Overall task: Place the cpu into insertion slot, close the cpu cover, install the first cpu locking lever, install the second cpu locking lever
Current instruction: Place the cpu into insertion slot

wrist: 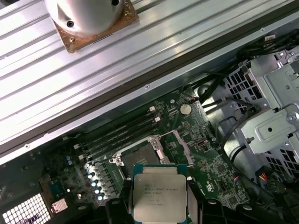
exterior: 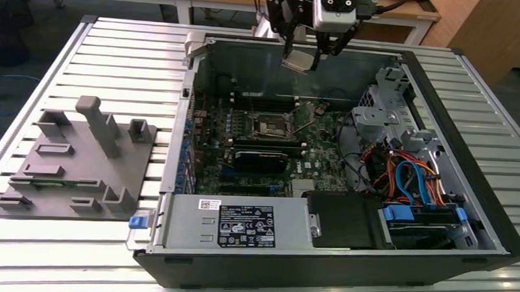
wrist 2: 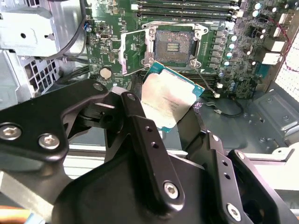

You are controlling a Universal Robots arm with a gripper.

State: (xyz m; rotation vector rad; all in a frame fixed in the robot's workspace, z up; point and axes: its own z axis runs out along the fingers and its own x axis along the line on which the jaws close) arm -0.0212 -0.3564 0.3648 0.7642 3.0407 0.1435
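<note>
One hand (exterior: 303, 55) pinches the cpu (wrist 2: 170, 100) by opposite edges, well above the empty insertion slot (wrist 2: 174, 45), rotated off-square to it.

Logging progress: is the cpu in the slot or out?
Out. The gripper holds the cpu aloft; the slot shows its dark centre bare.

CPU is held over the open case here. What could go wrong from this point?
The hand grips the cpu by its edges, tilted; it could slip or land skewed in the insertion slot. The open cpu cover stands beside the slot; the hand might catch it on descent.
</note>
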